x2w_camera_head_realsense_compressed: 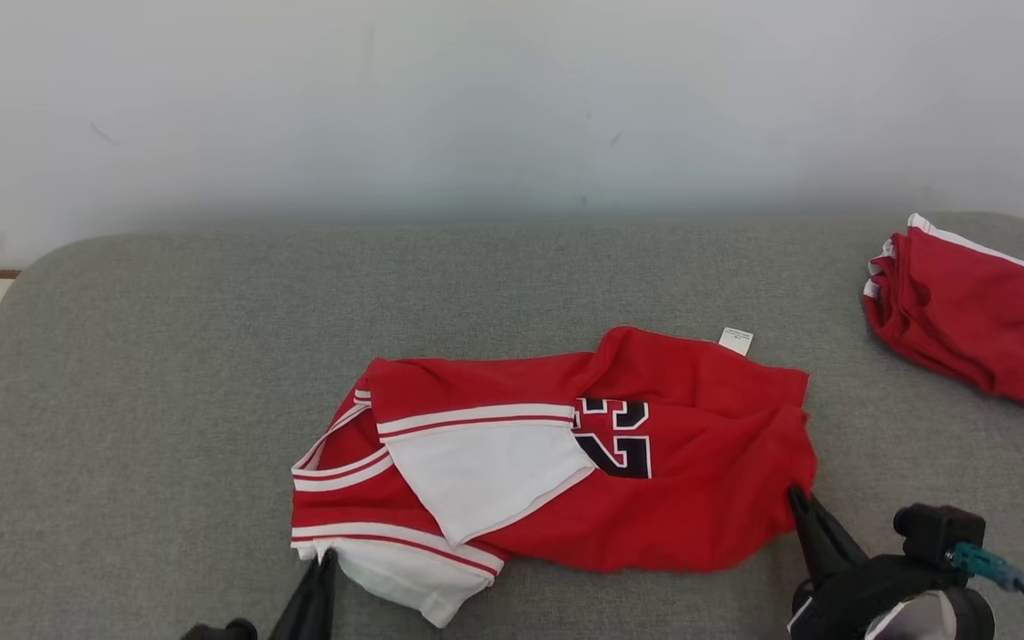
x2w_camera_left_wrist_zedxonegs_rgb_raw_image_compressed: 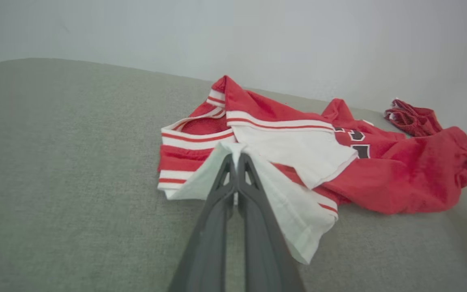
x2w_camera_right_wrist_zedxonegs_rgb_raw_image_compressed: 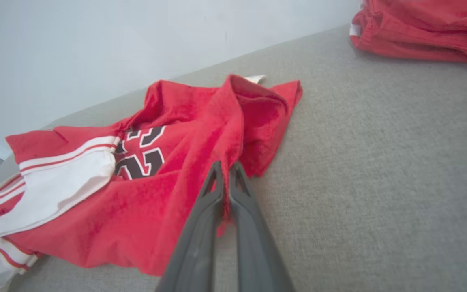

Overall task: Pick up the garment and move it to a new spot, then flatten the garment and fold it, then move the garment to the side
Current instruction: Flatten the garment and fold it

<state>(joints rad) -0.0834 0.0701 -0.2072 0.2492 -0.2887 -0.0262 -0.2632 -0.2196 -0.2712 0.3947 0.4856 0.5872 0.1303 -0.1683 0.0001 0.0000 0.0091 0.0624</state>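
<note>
Item: red jersey, crumpled, mid grey padded surface, nr front edge.
L jaws: clenched on white hem corner.
R jaws: clenched on red side edge.
Risks: thin pinch may slip on lift; uneven pull twists cloth, white flap stays tucked; carry to the right could disturb folded red garment.

Matt mesh-cloth jersey, woven couch

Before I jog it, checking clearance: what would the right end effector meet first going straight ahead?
The red jersey: the right end effector is shut on its edge, bunched folds directly ahead.
</note>
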